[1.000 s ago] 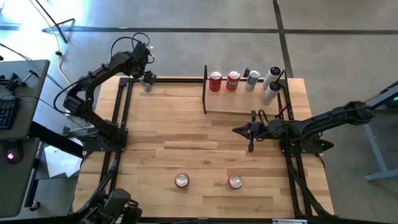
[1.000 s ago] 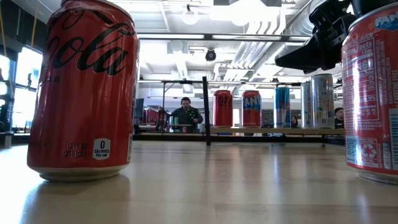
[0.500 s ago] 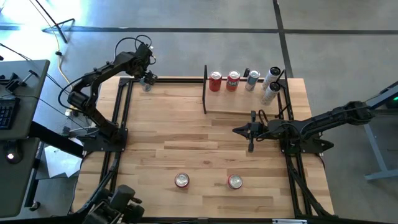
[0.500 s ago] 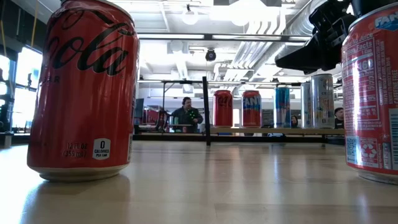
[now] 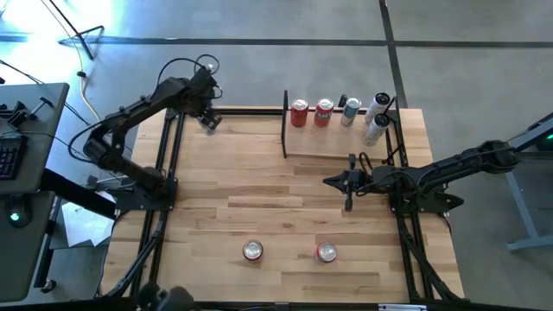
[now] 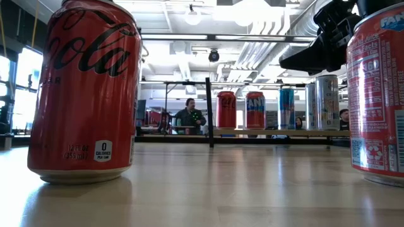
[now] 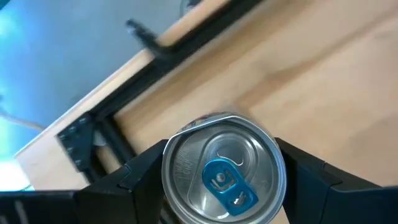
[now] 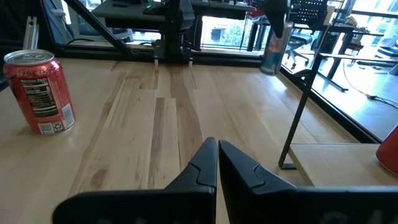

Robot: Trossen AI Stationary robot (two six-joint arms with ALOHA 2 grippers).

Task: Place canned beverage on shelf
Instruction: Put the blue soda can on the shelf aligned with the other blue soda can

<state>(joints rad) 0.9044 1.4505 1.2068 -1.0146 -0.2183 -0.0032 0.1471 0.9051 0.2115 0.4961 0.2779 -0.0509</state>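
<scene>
A silver can with a blue tab (image 7: 222, 174) is upright between the fingers of my left gripper (image 5: 209, 118), which is shut on it at the table's far left corner. The same can (image 8: 272, 46) shows in the right wrist view. The shelf (image 5: 339, 145), a light-wood ledge with a black divider (image 5: 285, 125), stands at the far right. Several cans (image 5: 323, 111) stand upright on it. My right gripper (image 5: 348, 181) hangs shut in front of the shelf and touches nothing. My left gripper pinches the silver can's round side wall just under its top rim (image 7: 169, 180), one finger (image 7: 134, 180) on each side. The fingers come from above, pointing steeply down. The can is upright in the hold. Whether its base is clear of the table, I cannot tell.
Two red cans (image 5: 251, 250) (image 5: 326, 251) stand upright near the table's near edge, with bare wood between them and the shelf. Black frame rails (image 5: 168, 155) run along the table's left and right sides. A person (image 6: 189, 116) sits in the room beyond the table.
My left gripper has swung a short way along the far edge toward the shelf and slightly toward the near side, and the silver can has gone with it.
</scene>
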